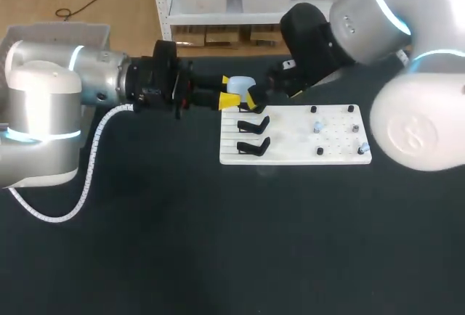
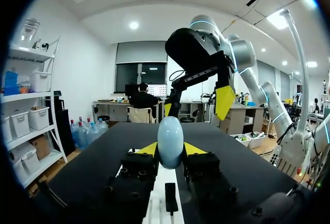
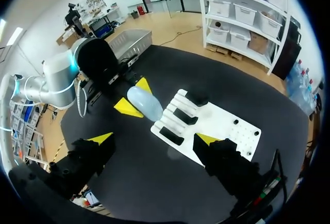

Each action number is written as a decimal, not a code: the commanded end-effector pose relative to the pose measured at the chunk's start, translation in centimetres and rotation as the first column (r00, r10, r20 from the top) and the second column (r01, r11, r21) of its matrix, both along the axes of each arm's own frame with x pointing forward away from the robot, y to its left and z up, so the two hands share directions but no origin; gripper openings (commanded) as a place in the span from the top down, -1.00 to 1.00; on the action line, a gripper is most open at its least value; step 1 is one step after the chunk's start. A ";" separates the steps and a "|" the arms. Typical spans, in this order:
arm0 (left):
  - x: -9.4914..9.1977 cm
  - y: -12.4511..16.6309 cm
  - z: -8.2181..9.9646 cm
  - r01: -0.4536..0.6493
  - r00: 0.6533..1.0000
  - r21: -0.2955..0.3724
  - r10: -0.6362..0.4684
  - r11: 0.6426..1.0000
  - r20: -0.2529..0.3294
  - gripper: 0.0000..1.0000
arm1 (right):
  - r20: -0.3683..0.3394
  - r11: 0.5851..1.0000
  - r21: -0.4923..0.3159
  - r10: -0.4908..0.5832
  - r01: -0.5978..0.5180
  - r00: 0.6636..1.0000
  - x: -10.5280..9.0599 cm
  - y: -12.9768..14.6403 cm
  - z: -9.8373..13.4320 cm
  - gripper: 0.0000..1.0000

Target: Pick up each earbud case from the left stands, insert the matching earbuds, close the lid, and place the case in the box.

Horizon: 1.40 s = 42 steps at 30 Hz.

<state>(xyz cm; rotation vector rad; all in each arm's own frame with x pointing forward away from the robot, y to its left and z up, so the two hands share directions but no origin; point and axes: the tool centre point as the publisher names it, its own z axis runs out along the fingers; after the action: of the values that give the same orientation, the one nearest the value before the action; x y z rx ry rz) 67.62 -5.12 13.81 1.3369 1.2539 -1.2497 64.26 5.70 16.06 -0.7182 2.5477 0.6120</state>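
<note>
My left gripper (image 1: 232,90) is shut on a pale blue, egg-shaped earbud case (image 1: 240,84), held just above the far left corner of the white board (image 1: 290,157). In the left wrist view the case (image 2: 170,140) stands upright between the yellow tips. My right gripper (image 1: 263,86) hangs open just beyond the case, its fingers (image 2: 224,101) wide apart and touching nothing. From the right wrist view the case (image 3: 144,104) lies ahead of that open gripper (image 3: 154,139). Small earbuds (image 1: 317,128) sit on pegs at the board's right part.
Black stands (image 1: 253,125) line the board's left side; all three of them (image 3: 184,115) are bare. A grey box (image 3: 129,43) stands beyond the table's far left corner, behind my left arm. Dark tabletop (image 1: 218,242) spreads in front of the board.
</note>
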 end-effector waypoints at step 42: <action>0.1 0.0 0.0 0.003 1.000 0.000 -0.003 1.000 0.000 1.00 | -0.026 0.999 -0.006 -0.042 0.042 0.999 3.6 0.7 -1.2 -1.00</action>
<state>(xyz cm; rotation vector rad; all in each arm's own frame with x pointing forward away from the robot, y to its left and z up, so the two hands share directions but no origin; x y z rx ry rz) 67.62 -5.12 13.82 1.3369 1.2539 -1.2497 67.88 6.34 14.85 -0.6657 2.5840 0.6088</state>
